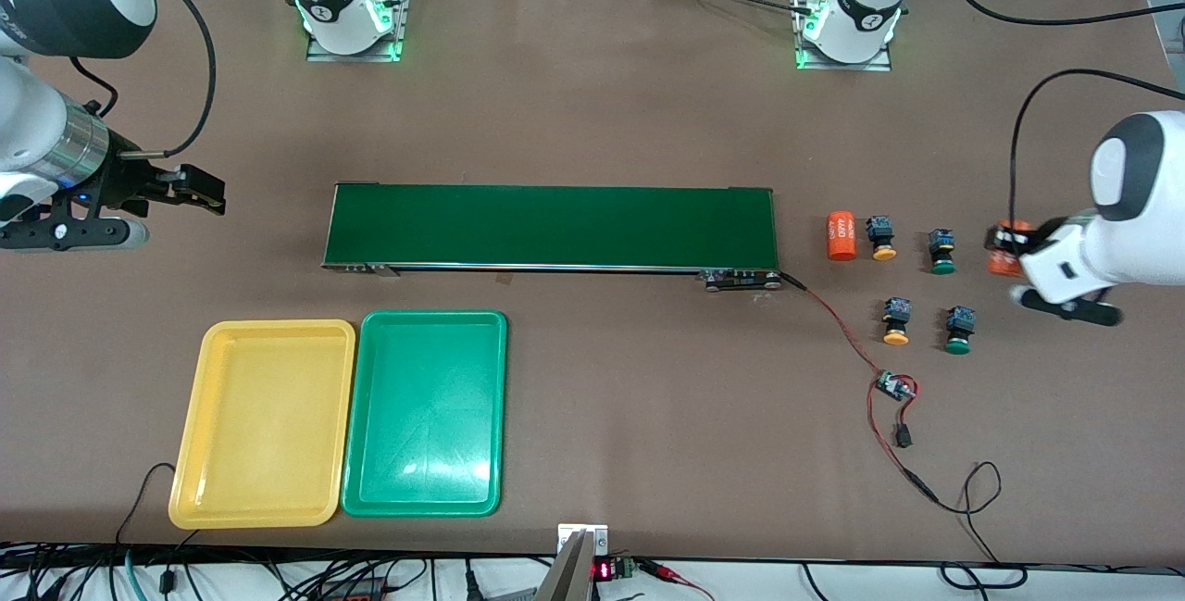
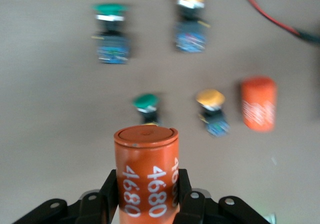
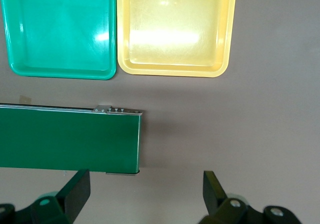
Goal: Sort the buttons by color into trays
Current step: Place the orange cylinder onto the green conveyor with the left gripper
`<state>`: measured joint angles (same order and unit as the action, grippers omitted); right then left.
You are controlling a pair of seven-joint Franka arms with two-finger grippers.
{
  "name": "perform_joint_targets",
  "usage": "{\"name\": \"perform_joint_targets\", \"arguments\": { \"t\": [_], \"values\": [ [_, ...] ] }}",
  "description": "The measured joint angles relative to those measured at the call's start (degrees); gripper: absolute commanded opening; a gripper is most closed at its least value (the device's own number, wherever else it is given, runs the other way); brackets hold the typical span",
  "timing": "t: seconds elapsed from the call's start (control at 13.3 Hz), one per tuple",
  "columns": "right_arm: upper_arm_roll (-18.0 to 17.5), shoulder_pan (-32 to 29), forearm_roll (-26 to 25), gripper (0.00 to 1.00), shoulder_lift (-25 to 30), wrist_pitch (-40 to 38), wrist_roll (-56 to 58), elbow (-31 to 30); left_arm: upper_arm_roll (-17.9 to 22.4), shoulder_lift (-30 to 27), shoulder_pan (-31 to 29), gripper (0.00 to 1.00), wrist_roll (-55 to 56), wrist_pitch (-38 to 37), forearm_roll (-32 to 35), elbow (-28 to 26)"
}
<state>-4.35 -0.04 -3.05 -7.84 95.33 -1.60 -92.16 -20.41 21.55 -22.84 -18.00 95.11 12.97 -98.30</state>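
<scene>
**Four buttons, two trays, two orange cylinders**

Four buttons lie on the table toward the left arm's end, in two pairs: a yellow-capped button [image 1: 882,239] beside a green-capped button [image 1: 941,252], and nearer the front camera a second yellow-capped button [image 1: 895,321] beside a second green-capped button [image 1: 959,330]. Two trays sit side by side near the front edge toward the right arm's end, the yellow tray [image 1: 190,439] and the green tray [image 1: 493,416], both holding nothing. One conveyor belt [image 1: 553,227] runs between them and the bases.

There are two orange cylinders (each marked 4680). One orange cylinder [image 1: 840,235] lies just beside the first yellow-capped button. The left gripper [image 2: 148,196] is clamped on the other, the held cylinder [image 2: 146,171], at the table's left-arm end; all four buttons lie apart from it, untouched.

The right gripper [image 3: 145,191] waits with its fingers spread wide, over bare table near the belt's end.
</scene>
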Motion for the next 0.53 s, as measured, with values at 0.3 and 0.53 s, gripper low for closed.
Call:
{"name": "perform_joint_targets", "arguments": {
  "t": [0.3,0.53],
  "values": [
    [0.0,0.02,0.0,1.0,-0.14,-0.07,0.0,0.0,-10.98,1.96,0.94,0.2,-10.03,-2.49,-1.57,-0.18],
    [-0.03,0.06,0.0,1.0,-0.15,-0.17,0.0,-0.01,-20.77,4.16,1.82,0.19,-18.22,0.55,-1.81,-0.53]
  ]
}}
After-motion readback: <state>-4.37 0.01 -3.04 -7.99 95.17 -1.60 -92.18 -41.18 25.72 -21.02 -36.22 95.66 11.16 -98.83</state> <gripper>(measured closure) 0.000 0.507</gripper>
